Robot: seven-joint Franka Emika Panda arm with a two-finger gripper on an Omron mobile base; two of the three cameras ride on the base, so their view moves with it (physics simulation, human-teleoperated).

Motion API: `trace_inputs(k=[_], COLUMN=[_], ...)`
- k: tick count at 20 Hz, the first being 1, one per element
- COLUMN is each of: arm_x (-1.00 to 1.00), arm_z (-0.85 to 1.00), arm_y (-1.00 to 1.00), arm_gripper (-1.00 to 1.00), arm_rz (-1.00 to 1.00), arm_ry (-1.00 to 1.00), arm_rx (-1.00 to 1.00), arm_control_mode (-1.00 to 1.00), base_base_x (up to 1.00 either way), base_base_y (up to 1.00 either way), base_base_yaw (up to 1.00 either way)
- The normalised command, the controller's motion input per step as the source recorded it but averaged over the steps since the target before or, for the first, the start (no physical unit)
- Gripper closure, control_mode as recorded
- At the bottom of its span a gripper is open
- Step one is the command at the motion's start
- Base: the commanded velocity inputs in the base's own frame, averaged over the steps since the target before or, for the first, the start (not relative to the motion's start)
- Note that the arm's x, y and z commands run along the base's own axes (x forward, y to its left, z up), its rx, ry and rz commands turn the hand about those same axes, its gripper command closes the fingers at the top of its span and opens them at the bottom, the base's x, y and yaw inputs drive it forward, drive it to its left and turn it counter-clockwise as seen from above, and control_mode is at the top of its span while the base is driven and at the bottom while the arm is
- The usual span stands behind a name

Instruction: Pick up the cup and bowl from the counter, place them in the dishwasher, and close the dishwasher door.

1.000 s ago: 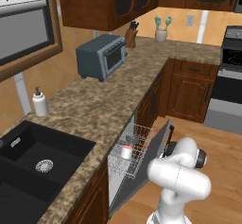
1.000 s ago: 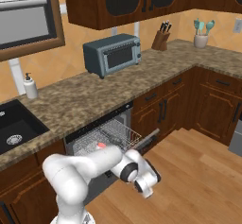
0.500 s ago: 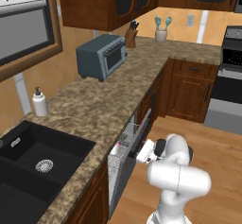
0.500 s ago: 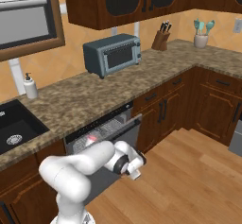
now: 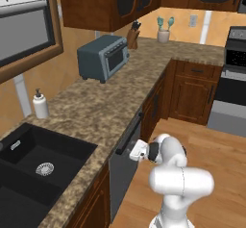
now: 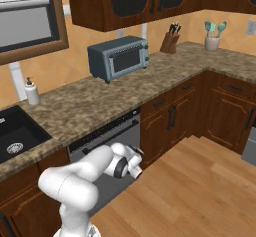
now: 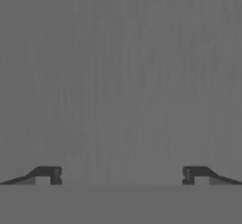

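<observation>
Since the earlier frame the dishwasher door (image 6: 107,146) has swung up shut under the bench (image 6: 95,106). The fingers (image 7: 49,175), spread wide and empty, press its grey front. Closing looks finished; next, back away.

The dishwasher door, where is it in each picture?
Left base view: dishwasher door, lower middle, seen edge-on under the counter, the pincer against it.
Right base view: lower left, below the counter edge, partly behind the arm.
Hand view: the flat grey surface across the picture.
Shared landmark: the toaster oven on the counter.
</observation>
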Motion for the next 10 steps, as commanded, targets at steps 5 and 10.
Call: trace_inputs(k=[5,10], arm_x=[0.76,-0.05], arm_z=[-0.41,-0.04], arm_y=[0.66,0.07], arm_gripper=[-1.0,-1.0], arm_rz=[0.07,0.0], arm_ry=[0.21,0.01], arm_rx=[0.02,0.0], arm_control_mode=[-1.0,-1.0], base_base_x=[0.0,0.0], base_base_y=[0.0,0.0], base_base_yaw=[0.0,0.0])
